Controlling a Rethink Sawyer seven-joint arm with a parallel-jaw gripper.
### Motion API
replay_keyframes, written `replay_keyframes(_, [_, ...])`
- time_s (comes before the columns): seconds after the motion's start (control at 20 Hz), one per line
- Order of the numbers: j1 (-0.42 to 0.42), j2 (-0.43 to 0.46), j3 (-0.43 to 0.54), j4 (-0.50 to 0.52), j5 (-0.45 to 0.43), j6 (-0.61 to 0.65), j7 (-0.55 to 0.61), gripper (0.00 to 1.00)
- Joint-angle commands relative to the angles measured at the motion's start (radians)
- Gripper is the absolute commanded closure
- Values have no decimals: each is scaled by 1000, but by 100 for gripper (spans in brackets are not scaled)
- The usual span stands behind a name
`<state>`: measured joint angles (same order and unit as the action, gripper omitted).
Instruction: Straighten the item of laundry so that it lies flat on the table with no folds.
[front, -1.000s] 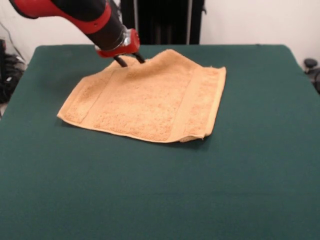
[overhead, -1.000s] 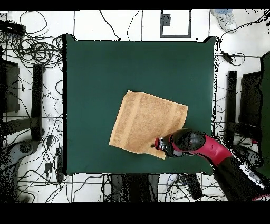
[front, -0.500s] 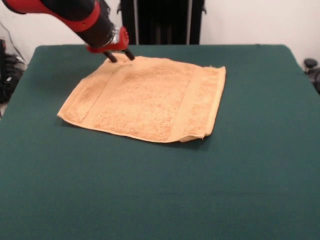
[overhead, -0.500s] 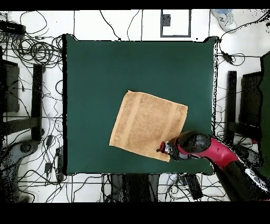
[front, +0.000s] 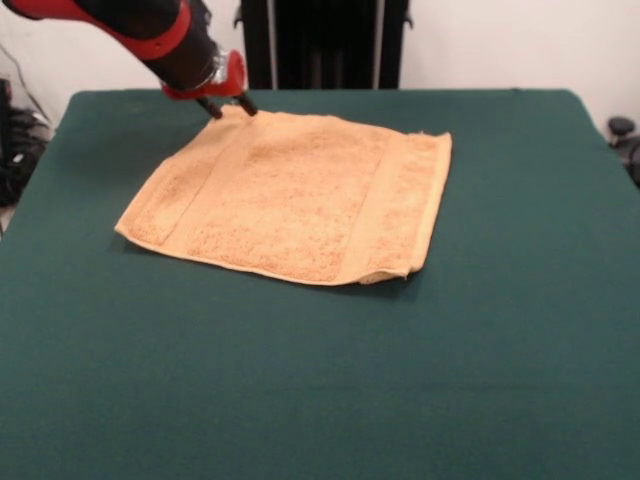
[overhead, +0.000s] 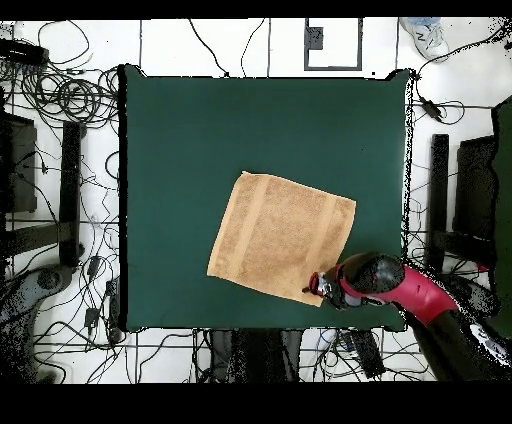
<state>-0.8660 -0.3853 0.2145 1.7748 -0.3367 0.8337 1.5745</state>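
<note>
The item of laundry (front: 300, 195), a light orange-tan towel, lies spread on the green table (front: 500, 350). Only its near right corner is slightly turned up. My gripper (front: 229, 108) hovers at the towel's far left corner, its two dark fingers apart with nothing visibly between them. In the overhead view the towel (overhead: 280, 238) sits right of the table's (overhead: 200, 130) centre, toward the bottom edge. There the gripper (overhead: 316, 287) is at the towel's lower right corner, with the red arm trailing off to the lower right.
Black equipment (front: 320, 45) stands behind the table's far edge. Cables (overhead: 70, 100) and dark stands (overhead: 440, 200) lie on the floor around the table. Green tabletop stretches wide on every side of the towel but the far one.
The far left corner of the towel, lifted a second ago, now lies flat. The gripper has drawn back toward the far left, to the edge of the cloth.
</note>
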Motion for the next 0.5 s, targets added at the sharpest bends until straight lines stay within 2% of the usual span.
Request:
replay_keyframes(0.05, [73, 22, -1, -73, -24, 47, 44, 0])
replay_keyframes(0.5, [80, 39, -18, -107, -23, 91, 12, 0])
